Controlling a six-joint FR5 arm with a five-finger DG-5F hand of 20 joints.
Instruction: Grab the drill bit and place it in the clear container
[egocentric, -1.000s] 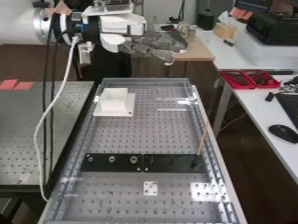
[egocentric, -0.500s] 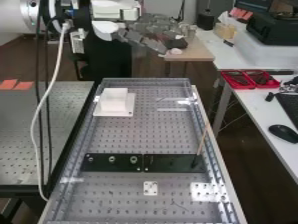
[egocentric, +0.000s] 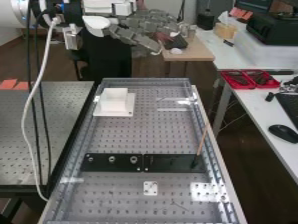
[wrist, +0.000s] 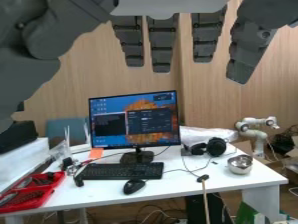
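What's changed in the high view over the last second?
The hand has moved toward the view's left and slightly up, and the white cable has swung left too. I see nothing grasped or released. The white block, dark plates and thin stick stayed put.

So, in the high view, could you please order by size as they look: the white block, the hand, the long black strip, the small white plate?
Largest to smallest:
1. Long black strip and hand: too alike in area for me to rank.
2. White block.
3. Small white plate.
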